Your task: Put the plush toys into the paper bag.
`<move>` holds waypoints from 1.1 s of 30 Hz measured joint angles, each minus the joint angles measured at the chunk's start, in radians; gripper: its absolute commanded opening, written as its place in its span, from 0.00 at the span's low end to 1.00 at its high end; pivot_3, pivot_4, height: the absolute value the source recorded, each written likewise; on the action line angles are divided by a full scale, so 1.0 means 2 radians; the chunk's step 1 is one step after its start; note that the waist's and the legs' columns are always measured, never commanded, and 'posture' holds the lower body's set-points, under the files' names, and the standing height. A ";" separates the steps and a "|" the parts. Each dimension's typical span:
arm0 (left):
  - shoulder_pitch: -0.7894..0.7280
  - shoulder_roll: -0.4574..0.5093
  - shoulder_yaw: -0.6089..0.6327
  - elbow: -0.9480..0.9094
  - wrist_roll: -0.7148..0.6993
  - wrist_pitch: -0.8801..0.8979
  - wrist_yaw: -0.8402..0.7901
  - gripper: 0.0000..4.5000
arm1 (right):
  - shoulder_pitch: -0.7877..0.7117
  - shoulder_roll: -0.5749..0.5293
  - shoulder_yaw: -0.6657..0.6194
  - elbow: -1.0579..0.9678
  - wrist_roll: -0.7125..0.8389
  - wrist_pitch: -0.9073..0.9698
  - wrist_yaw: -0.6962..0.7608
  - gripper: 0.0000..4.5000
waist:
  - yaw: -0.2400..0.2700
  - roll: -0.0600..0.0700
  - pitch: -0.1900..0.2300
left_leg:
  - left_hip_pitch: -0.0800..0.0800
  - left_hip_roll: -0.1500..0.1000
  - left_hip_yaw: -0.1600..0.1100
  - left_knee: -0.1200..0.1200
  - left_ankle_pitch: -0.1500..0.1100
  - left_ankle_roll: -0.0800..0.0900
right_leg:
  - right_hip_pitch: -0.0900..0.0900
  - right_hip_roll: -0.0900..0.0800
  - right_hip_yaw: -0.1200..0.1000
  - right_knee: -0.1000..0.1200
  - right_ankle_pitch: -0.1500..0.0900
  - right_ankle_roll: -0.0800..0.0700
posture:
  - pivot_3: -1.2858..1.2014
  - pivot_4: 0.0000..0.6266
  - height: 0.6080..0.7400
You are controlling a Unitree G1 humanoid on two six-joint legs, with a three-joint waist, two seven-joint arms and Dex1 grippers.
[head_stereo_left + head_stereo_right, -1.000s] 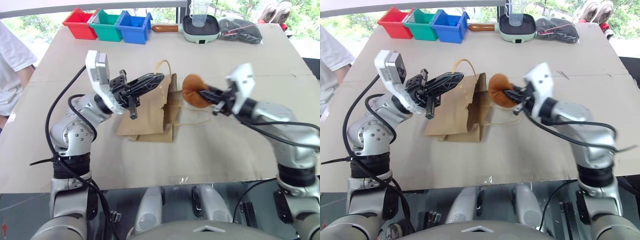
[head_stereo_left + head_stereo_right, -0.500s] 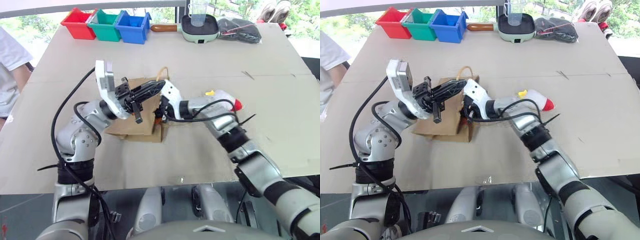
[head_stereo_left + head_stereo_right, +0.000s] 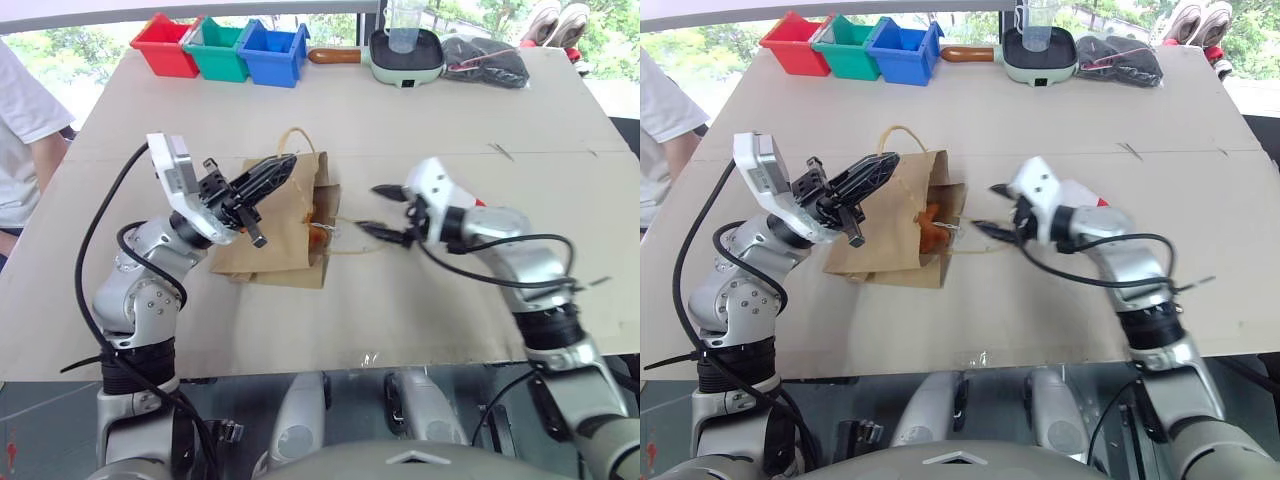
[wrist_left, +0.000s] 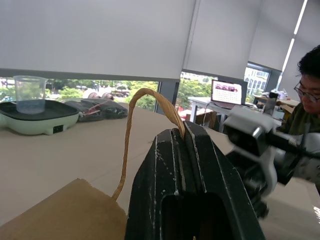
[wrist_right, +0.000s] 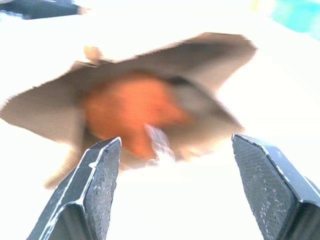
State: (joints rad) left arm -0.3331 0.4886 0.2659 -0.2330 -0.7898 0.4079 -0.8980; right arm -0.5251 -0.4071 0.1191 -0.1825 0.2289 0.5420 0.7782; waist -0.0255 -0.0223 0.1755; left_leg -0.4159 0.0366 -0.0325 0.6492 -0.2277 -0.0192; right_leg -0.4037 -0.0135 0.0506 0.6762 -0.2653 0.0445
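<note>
Paper bag (image 3: 285, 225): lying on its side on the table (image 3: 450, 110), mouth turned toward the right claw, upper edge lifted so the opening gapes.
Bag contents: orange-brown plush toy (image 3: 930, 228) just inside the mouth, seen in the right wrist view as an orange mass (image 5: 132, 112) framed by the brown paper rim.
Bag handles: one loop (image 4: 145, 107) raised and pinched at the left claw; the other loop (image 3: 355, 235) lying flat on the table toward the right claw.
Left claw (image 3: 275, 172): closed on the raised handle loop, holding the upper edge of the bag up.
Right claw (image 3: 388, 212): fingers spread wide, holding nothing, just outside the bag mouth and pointing at it.
Rocket plush toy (image 3: 1092, 200): mostly hidden behind the right forearm, a bit of red and white showing, on the table well apart from the bag.
Red bin (image 3: 166, 45), green bin (image 3: 220, 48), blue bin (image 3: 272, 50): side by side at the far edge of the table; contents cannot be told.
Pale green pan (image 3: 404, 55): beside the bins, clear measuring cup (image 3: 403, 24) standing on it.
Dark bundle (image 3: 484, 60): next to the pan.
Person (image 3: 25, 130): white sleeve at the table's left side.
</note>
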 measured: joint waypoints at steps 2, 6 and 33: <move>-0.002 -0.002 -0.001 -0.001 0.000 0.000 0.002 0.00 | 0.000 -0.032 -0.012 -0.003 -0.019 0.023 -0.027 0.75 | -0.002 0.000 0.000 | 0.000 0.000 0.000 0.000 0.000 0.000 | 0.000 0.000 0.001 0.000 0.000 0.000 | 0.52 0.24 1.00; -0.008 -0.002 -0.001 0.000 0.000 -0.001 0.004 0.00 | -0.002 -0.090 -0.024 0.069 -0.057 0.063 -0.055 0.70 | -0.002 0.000 0.000 | 0.000 0.000 0.001 0.000 0.000 0.000 | 0.000 0.000 0.001 0.000 0.000 0.000 | 0.52 0.24 1.00; -0.049 -0.024 -0.041 -0.007 -0.039 0.027 0.006 0.00 | -0.129 0.083 0.125 0.162 -0.052 -0.025 0.000 0.00 | -0.004 0.000 0.000 | 0.000 0.000 0.000 0.001 0.000 0.000 | 0.000 0.000 0.001 0.000 0.000 0.000 | 0.52 0.24 1.00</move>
State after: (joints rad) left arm -0.4308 0.4409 0.1846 -0.2478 -0.8678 0.4613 -0.8868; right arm -0.7833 -0.2419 0.3694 0.1423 0.1251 0.4929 0.7773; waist -0.0342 -0.0229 0.1758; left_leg -0.4165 0.0365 -0.0320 0.6503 -0.2276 -0.0193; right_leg -0.4037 -0.0131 0.0521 0.6765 -0.2652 0.0445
